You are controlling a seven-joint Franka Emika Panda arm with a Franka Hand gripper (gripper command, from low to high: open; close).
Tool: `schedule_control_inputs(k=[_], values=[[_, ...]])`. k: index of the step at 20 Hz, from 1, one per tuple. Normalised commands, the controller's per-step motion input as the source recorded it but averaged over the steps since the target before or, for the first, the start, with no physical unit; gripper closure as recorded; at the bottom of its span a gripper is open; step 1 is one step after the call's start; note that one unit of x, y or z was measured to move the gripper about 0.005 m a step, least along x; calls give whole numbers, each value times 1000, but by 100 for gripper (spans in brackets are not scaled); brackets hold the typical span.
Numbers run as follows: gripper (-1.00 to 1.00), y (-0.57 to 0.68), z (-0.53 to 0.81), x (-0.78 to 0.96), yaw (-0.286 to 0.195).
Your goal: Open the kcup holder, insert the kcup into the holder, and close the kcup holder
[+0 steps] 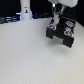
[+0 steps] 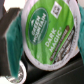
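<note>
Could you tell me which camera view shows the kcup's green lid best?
The wrist view: the kcup fills the frame, its green lid label readable, teal fingers beside it. In the exterior view the gripper sits low over the kcup holder, and the pod can only faintly be made out.

The white Franka arm comes down from the top edge of the exterior view, on that view's right side, its last link close to vertical and the wrist pointing straight down. The claw (image 1: 56, 22) hangs at its end, low over the black drawer unit, its teal fingers (image 1: 54, 22) reaching downward. At this size the exterior view does not show how far apart the fingers stand. In the wrist view a teal finger pad (image 2: 15, 42) presses against the side of the green-topped kcup (image 2: 47, 30), which fills most of the picture; the claw is clamped on that pod. The opposite finger shows along the right edge there.
</note>
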Motion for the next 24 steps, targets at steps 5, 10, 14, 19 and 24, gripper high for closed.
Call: schedule_control_inputs(k=[5, 10, 14, 19, 24], values=[[100, 258, 309, 603, -30], [100, 98, 120, 301, -19], [100, 310, 140, 608, -22], [100, 173, 42, 250, -17], [100, 187, 70, 135, 1]])
